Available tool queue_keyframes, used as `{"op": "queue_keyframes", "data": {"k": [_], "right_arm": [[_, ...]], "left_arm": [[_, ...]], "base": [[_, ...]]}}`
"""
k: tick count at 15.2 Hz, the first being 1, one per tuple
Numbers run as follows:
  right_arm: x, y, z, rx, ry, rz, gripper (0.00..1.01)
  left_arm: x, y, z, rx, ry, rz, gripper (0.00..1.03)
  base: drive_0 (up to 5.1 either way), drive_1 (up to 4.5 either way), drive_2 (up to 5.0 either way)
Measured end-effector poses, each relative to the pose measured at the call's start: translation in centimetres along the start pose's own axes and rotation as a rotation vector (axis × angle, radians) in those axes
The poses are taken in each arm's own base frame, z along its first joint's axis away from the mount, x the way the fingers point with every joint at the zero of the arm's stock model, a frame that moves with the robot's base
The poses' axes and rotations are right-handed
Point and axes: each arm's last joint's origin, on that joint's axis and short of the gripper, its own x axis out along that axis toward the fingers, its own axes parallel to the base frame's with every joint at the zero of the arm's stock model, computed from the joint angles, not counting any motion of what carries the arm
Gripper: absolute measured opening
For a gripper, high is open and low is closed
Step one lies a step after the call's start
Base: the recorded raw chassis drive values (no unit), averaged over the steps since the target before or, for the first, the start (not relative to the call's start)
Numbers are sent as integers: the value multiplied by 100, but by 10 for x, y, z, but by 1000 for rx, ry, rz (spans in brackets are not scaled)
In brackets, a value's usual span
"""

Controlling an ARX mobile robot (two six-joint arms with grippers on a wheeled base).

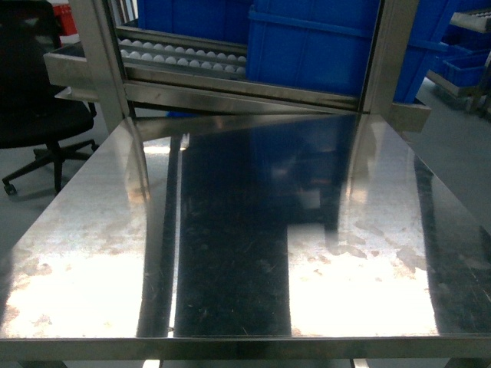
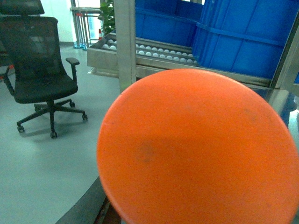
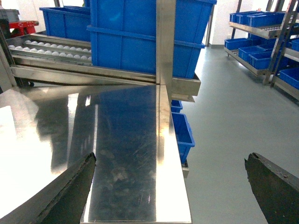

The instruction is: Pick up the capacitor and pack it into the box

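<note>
table (image 1: 245, 253): bare steel top, scuffed and glaring; fills the head view, also runs under the right wrist cam.
box: not visible in any view, can't say where it is.
capacitor: the orange disc in the left wrist view, held by the left gripper.
right gripper (image 3: 170, 189): jaws spread wide, nothing between them; two dark fingers (image 3: 65, 193) show at the lower corners of the right wrist view, one over the table top, the other over the floor (image 3: 224, 116) beside it.
left gripper: holding the capacitor; left wrist view is mostly blocked by an orange disc (image 2: 201, 149) right up against the lens, no fingers seen.
bins (image 1: 307, 42): blue, stacked on the roller rack (image 1: 184, 55) behind the table's far edge; more on shelving at right in the right wrist view.
post (image 3: 166, 42): steel upright at the table's far right corner.
chair (image 2: 39, 70): black office chair on the grey floor, well left of the table.
</note>
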Motion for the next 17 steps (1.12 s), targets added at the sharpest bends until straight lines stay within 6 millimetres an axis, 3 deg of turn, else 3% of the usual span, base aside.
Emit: {"op": "queue_keyframes", "data": {"k": [17], "right_arm": [[0, 0, 0, 0, -1, 0, 98]], "left_arm": [[0, 0, 0, 2, -2, 0, 45]], "base": [[0, 0, 0]]}}
